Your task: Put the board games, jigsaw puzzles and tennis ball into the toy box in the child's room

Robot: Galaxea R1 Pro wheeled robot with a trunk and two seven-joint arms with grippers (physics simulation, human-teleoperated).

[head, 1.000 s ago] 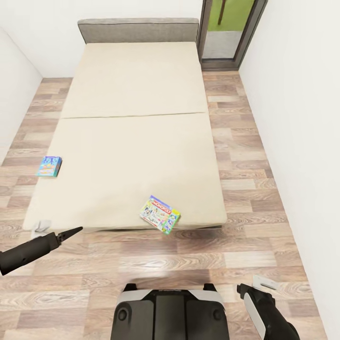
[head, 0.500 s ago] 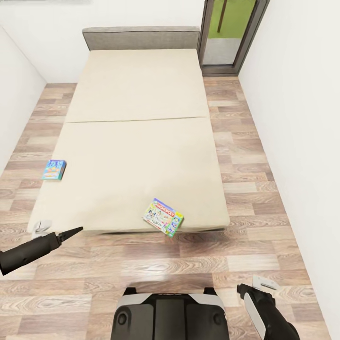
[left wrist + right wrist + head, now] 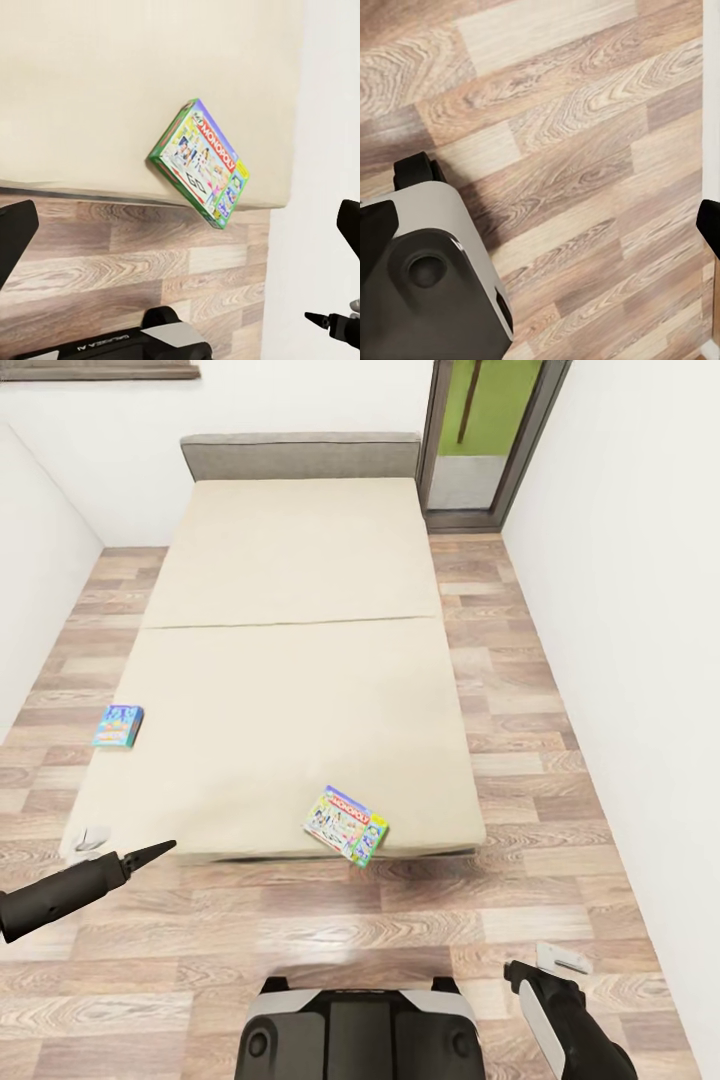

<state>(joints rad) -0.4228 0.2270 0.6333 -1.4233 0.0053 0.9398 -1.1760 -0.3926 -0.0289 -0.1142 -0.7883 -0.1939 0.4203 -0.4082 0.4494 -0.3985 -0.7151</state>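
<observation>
A white-walled room with a wood-plank floor (image 3: 330, 930) holds a beige bed (image 3: 290, 660). Two board games lie on it: a green-edged game (image 3: 346, 825) overhanging the near edge, and a blue game (image 3: 118, 725) at the left edge. Both grippers, left (image 3: 150, 852) and right (image 3: 515, 972), hang low; whether their jaws are spread I cannot tell.

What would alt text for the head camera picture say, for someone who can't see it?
A beige bed on a wood-plank floor holds two board games: a green-edged one overhanging its near edge and a blue one at its left edge. Two dark robot arms and the robot's base frame the foreground.
</observation>
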